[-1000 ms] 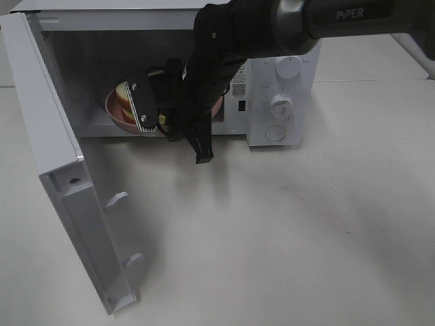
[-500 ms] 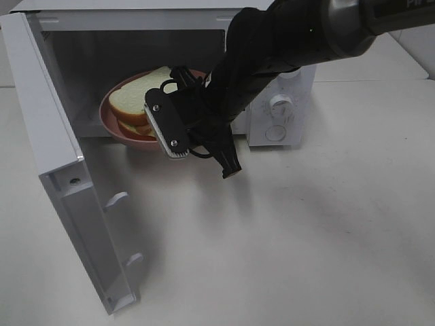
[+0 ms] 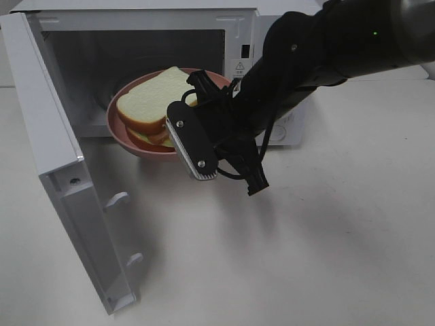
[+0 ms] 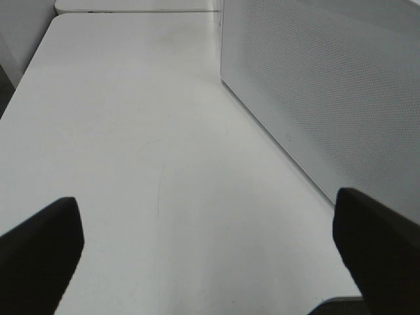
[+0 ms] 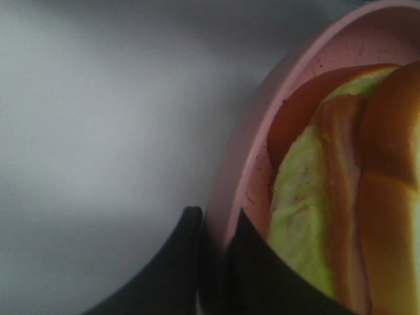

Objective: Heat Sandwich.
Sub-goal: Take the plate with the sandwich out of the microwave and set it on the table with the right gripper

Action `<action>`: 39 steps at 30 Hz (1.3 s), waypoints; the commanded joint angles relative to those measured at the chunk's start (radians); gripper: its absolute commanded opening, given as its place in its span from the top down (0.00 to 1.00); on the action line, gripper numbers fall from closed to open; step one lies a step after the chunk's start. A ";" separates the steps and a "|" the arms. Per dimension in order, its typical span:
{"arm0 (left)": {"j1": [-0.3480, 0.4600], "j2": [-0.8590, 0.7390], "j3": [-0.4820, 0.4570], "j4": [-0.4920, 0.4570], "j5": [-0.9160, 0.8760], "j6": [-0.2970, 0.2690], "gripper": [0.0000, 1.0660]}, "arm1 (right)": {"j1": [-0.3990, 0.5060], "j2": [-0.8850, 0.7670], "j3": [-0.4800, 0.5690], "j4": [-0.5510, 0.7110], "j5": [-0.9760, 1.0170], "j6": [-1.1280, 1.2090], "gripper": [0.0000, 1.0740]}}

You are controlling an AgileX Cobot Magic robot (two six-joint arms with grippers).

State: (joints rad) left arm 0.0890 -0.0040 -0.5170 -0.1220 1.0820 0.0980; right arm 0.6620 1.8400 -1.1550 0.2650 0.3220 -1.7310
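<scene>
Sandwich [image 3: 151, 103] on a pink plate [image 3: 129, 139] sits at the mouth of an open microwave [image 3: 136, 20], its door [image 3: 54, 170] swung wide on the left of the high view. The right gripper [image 5: 213, 226] is clenched on the plate's rim, one finger outside the rim and one inside beside the green filling. The left gripper [image 4: 210, 246] hangs released over the bare table [image 4: 131, 131], next to the microwave's perforated side wall.

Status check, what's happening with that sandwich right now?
Right hand shut on round pink plate's rim. Left hand open, empty. White-bread ham sandwich on plate at white microwave mouth, door open. Nothing blocking.
</scene>
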 commanded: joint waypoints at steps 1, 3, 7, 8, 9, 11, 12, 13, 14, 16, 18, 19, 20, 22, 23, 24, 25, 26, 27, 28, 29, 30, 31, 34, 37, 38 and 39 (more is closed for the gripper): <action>-0.006 -0.020 0.001 -0.008 -0.009 -0.003 0.08 | 0.009 -0.046 0.028 0.010 -0.044 -0.010 1.00; -0.006 -0.020 0.001 -0.008 -0.009 -0.003 0.08 | 0.016 -0.068 0.056 0.010 -0.044 -0.010 1.00; -0.006 -0.020 0.001 -0.008 -0.009 -0.003 0.08 | 0.016 -0.119 0.108 0.009 -0.040 -0.010 1.00; -0.006 -0.020 0.001 -0.008 -0.009 -0.003 0.08 | 0.016 -0.147 0.138 0.009 -0.040 -0.010 1.00; -0.006 -0.020 0.001 -0.008 -0.009 -0.003 0.08 | 0.016 -0.162 0.155 0.007 -0.042 -0.010 1.00; -0.006 -0.020 0.001 -0.008 -0.009 -0.003 0.08 | 0.016 -0.174 0.168 0.007 -0.045 -0.010 1.00; -0.006 -0.020 0.001 -0.008 -0.009 -0.003 0.08 | 0.016 -0.190 0.184 0.007 -0.049 -0.010 1.00; -0.006 -0.020 0.001 -0.008 -0.009 -0.003 0.08 | 0.016 -0.218 0.217 0.007 -0.057 -0.008 1.00; -0.006 -0.020 0.001 -0.008 -0.009 -0.003 0.08 | 0.016 -0.233 0.229 0.007 -0.062 -0.008 1.00; -0.006 -0.020 0.001 -0.008 -0.009 -0.003 0.08 | 0.016 -0.248 0.245 0.007 -0.066 -0.006 1.00; -0.006 -0.020 0.001 -0.008 -0.009 -0.003 0.08 | 0.016 -0.288 0.284 0.007 -0.067 -0.006 1.00; -0.006 -0.020 0.001 -0.008 -0.009 -0.003 0.08 | 0.016 -0.288 0.284 0.007 -0.067 -0.006 1.00; -0.006 -0.020 0.001 -0.008 -0.009 -0.003 0.08 | 0.016 -0.302 0.298 0.007 -0.067 -0.006 1.00; -0.006 -0.020 0.001 -0.008 -0.009 -0.003 0.08 | 0.016 -0.341 0.338 0.007 -0.066 -0.002 1.00; -0.006 -0.020 0.001 -0.008 -0.009 -0.003 0.08 | 0.016 -0.355 0.352 0.007 -0.066 0.004 1.00; -0.006 -0.020 0.001 -0.008 -0.009 -0.003 0.08 | 0.016 -0.355 0.352 0.007 -0.066 0.004 1.00; -0.006 -0.020 0.001 -0.008 -0.009 -0.003 0.08 | 0.016 -0.369 0.366 0.007 -0.066 0.009 1.00; -0.006 -0.020 0.001 -0.008 -0.009 -0.003 0.08 | 0.016 -0.381 0.377 0.007 -0.066 0.013 1.00; -0.006 -0.020 0.001 -0.008 -0.009 -0.003 0.08 | 0.016 -0.408 0.404 0.006 -0.066 0.025 1.00; -0.006 -0.020 0.001 -0.008 -0.009 -0.003 0.08 | 0.016 -0.422 0.416 0.006 -0.066 0.030 1.00; -0.006 -0.020 0.001 -0.008 -0.009 -0.003 0.08 | 0.016 -0.422 0.416 0.006 -0.066 0.030 1.00; -0.006 -0.020 0.001 -0.008 -0.009 -0.003 0.08 | 0.016 -0.436 0.427 0.006 -0.066 0.031 1.00; -0.006 -0.020 0.001 -0.008 -0.009 -0.003 0.08 | 0.016 -0.466 0.447 0.006 -0.064 0.031 1.00; -0.006 -0.020 0.001 -0.008 -0.009 -0.003 0.08 | 0.016 -0.495 0.468 0.006 -0.062 0.040 1.00; -0.006 -0.020 0.001 -0.008 -0.009 -0.003 0.08 | 0.016 -0.551 0.513 -0.001 -0.043 0.081 1.00; -0.006 -0.020 0.001 -0.008 -0.009 -0.003 0.08 | 0.016 -0.551 0.513 -0.001 -0.043 0.081 1.00; -0.006 -0.020 0.001 -0.008 -0.009 -0.003 0.08 | 0.016 -0.569 0.526 -0.006 -0.040 0.087 1.00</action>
State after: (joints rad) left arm 0.0890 -0.0040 -0.5170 -0.1220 1.0820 0.0980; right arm 0.6740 1.2870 -0.6310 0.2600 0.2940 -1.6570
